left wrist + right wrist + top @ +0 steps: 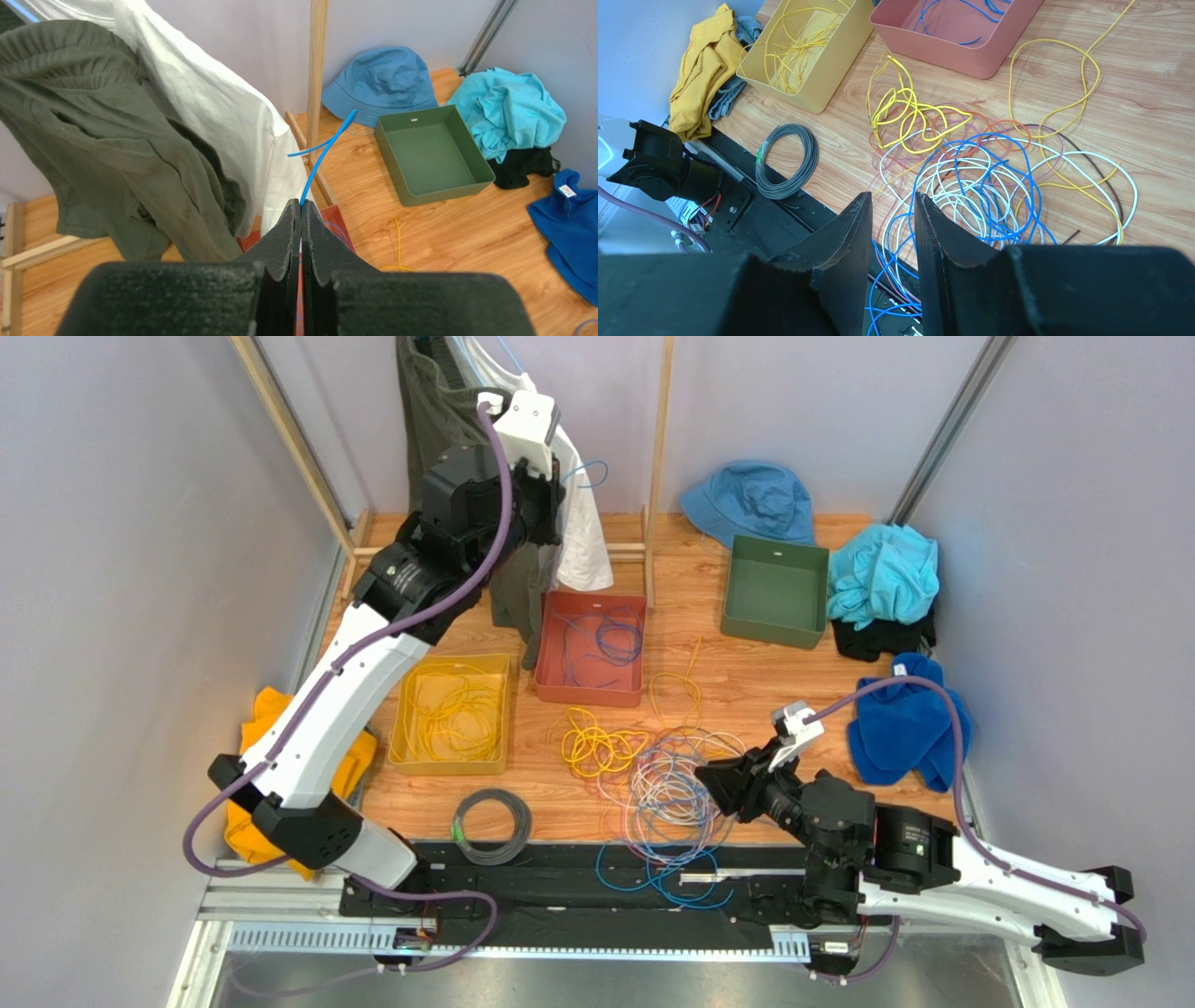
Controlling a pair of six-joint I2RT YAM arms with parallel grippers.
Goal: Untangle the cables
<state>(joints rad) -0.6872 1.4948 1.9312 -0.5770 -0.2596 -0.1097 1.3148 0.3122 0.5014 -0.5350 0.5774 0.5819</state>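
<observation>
My left end effector (300, 210) is up high at the back of the worktop (730, 686), just in front of the white shirt (210, 112) and the olive trousers (105, 140) hanging there. Its jaws are clenched on a blue cable (319, 157). The free end sticks up past the fingertips and forks into a short curl to the left. In the overhead view this arm is above the red tray (624, 602), which has loose blue cable lying in it.

My right end effector (892, 203) sits low over the near edge of the worktop. Its jaws are a little apart and nothing is between them. It points at the tangle (976, 175), a heap of blue, white and yellow loops spread on the wood in front of the red tray. A knot of yellow cable (906, 112) lies on the tangle's left side, and a thin yellow loop runs out towards the tray. Some blue strands trail off the worktop edge onto the black rail below the fingers.

The yellow tray (808, 91) stands left of the red one with yellow cable coiled inside. A grey coil (809, 150) lies by itself near the front edge, apart from the tangle. The green tray (421, 189) is at the back right, beside a blue hat (386, 80).
</observation>
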